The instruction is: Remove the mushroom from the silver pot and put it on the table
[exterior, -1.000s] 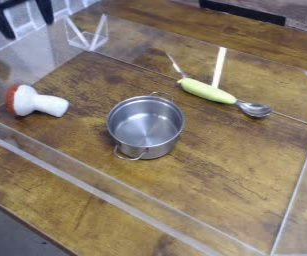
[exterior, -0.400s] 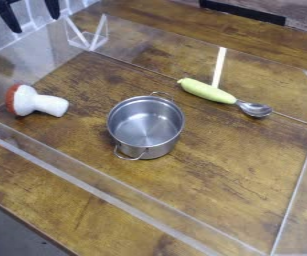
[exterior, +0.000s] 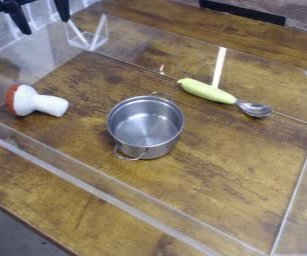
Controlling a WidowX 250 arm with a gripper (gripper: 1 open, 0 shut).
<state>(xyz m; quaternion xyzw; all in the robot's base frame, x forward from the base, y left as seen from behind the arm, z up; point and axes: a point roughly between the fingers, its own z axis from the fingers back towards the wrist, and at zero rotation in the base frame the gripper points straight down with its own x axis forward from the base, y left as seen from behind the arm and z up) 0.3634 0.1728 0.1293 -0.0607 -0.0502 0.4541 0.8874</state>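
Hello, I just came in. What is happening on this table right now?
Nothing is being handled at this moment. The gripper hangs at the top left corner with its fingers open and empty. The mushroom lies on its side on the table, left of the silver pot, which looks empty. A metal spoon with a thick yellow-green handle lies further back on the right. So the mushroom seems to be out of the pot already.
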